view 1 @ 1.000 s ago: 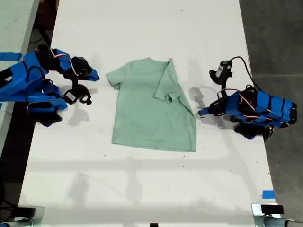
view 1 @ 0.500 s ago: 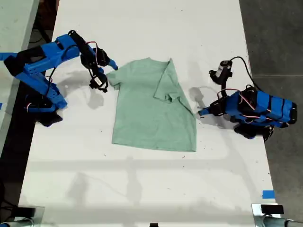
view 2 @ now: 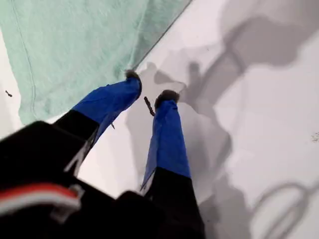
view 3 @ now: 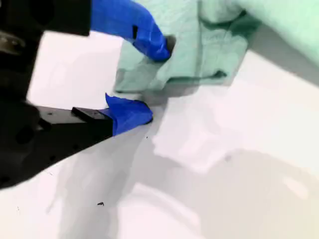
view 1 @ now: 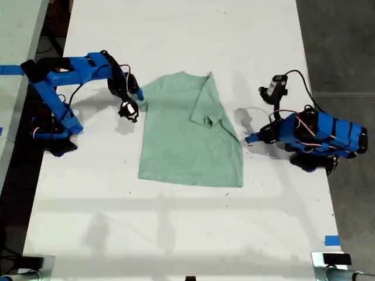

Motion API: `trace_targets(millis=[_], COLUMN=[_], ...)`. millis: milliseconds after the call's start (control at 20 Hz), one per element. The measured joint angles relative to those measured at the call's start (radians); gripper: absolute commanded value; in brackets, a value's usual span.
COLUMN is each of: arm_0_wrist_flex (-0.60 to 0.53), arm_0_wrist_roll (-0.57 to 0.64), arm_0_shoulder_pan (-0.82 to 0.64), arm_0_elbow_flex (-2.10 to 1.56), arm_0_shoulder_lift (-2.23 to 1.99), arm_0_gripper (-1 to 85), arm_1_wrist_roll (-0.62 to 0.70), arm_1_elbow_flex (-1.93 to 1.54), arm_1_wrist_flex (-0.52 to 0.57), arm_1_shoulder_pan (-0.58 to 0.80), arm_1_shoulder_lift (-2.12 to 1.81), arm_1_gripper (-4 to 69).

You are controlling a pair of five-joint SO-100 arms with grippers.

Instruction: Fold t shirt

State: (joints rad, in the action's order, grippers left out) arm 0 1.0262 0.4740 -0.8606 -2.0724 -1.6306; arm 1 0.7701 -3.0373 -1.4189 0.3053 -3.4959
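The pale mint-green t shirt [view 1: 187,140] lies flat mid-table, collar toward the far edge, and its sleeve at the exterior view's right is folded in over the body. My second gripper [view 1: 137,96] [view 3: 149,79] is open at the other sleeve [view 3: 199,50], which is bunched; one finger [view 3: 157,44] rests on the cloth and the other is on the table just beside it. My first gripper [view 1: 249,139] [view 2: 149,85] hovers low over bare table just off the shirt's edge [view 2: 75,45] on the exterior view's right. It is narrowly open with nothing between its fingers.
The white table [view 1: 176,234] ends at dark floor on the exterior view's right. A blue tape mark [view 1: 331,240] sits near the front corner on that side. A second table [view 1: 14,35] stands at the exterior view's left.
The second arm swung out from its folded pose at the exterior view's left, reached the shirt's sleeve and pushed it into a bunch. The first arm has not moved.
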Motion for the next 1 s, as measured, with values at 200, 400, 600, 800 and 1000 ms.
trace_targets(millis=[200, 400, 600, 800, 1000], arm_0_wrist_flex=[0.006, 0.063, 0.081, 0.114, 0.126], arm_0_wrist_roll=[0.000, -0.015, -0.003, 0.035, 0.087], arm_0_shoulder_pan=[-0.006, -0.003, 0.124, 0.310, 0.439], arm_0_elbow_flex=[0.009, 0.020, 0.202, 0.531, 0.811], arm_0_shoulder_lift=[0.005, -0.035, -0.160, -0.084, 0.198], arm_0_gripper=[-0.2, -0.2, -0.3, -0.3, 13.8], arm_1_wrist_roll=[0.000, 0.000, 0.000, 0.000, 0.000], arm_1_elbow_flex=[0.000, 0.000, 0.000, 0.000, 0.000], arm_1_wrist_flex=[0.000, 0.000, 0.000, 0.000, 0.000], arm_1_shoulder_pan=[0.000, 0.000, 0.000, 0.000, 0.000], arm_1_shoulder_lift=[0.000, 0.000, 0.000, 0.000, 0.000], arm_1_gripper=[9.3, 9.3, 9.3, 9.3, 9.3])
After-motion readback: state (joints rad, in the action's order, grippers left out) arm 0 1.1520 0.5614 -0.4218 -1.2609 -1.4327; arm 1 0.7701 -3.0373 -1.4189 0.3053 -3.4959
